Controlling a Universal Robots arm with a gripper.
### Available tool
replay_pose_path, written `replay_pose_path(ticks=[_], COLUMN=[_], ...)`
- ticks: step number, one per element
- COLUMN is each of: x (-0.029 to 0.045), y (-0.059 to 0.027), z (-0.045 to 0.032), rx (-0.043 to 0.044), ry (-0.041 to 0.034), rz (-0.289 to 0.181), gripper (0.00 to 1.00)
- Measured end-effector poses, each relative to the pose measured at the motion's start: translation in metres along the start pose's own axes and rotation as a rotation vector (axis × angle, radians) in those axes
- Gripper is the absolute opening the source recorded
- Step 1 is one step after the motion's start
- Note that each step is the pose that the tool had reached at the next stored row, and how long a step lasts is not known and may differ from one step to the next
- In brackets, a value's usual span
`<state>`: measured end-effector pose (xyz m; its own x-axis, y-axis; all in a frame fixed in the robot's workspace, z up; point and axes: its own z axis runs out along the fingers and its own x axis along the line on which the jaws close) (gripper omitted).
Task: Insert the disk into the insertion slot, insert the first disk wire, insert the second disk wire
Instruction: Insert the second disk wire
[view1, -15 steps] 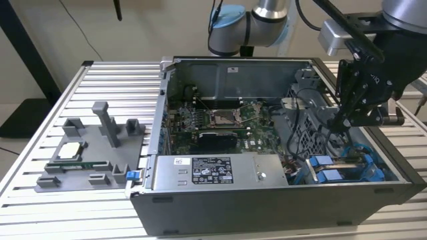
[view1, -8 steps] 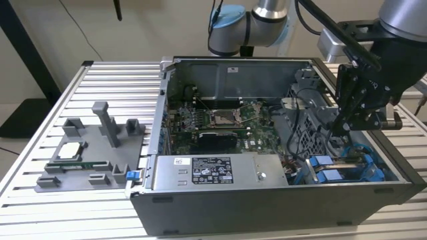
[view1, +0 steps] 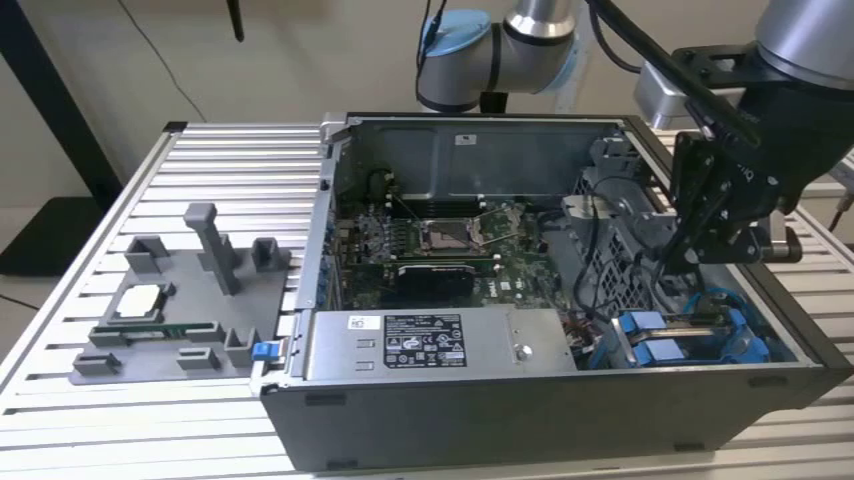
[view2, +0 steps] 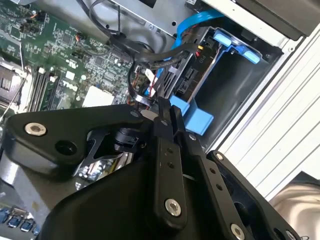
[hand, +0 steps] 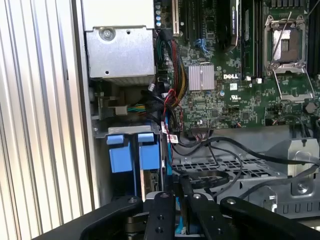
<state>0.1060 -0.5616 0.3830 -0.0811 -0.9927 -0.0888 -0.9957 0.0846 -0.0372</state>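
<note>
My gripper (view1: 697, 262) hangs above the open computer case (view1: 534, 400), over the insertion slot (view1: 687, 335) at the case's front corner on the exterior view's right. In both wrist views my black fingers (view2: 167, 150) stand close together. The first wrist view shows the blue carrier tabs (hand: 134, 152) seated in the bay beside the power-supply box (hand: 120, 50); the second wrist view adds the blue data cable (view2: 192, 27). I cannot make out the disk itself.

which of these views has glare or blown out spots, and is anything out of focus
Exterior view: even light, soft shadow inside the computer case. Second wrist view: white panel beside the case washed out, gripper body soft up close. First wrist view: motherboard sharp.
</note>
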Motion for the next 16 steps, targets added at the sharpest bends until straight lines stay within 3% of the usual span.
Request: replay_pose_path(ticks=[8,13,16], x=[0.0003,0.001,0.002], y=[0.0001,0.0003,-0.001], z=[0.0033,0.0113,0.0141], rx=[0.0001,0.0045,0.0056], ry=[-0.0002,0.0003,0.0098], rz=[0.0,0.0,-0.001], gripper=[0.0,0.0,0.0])
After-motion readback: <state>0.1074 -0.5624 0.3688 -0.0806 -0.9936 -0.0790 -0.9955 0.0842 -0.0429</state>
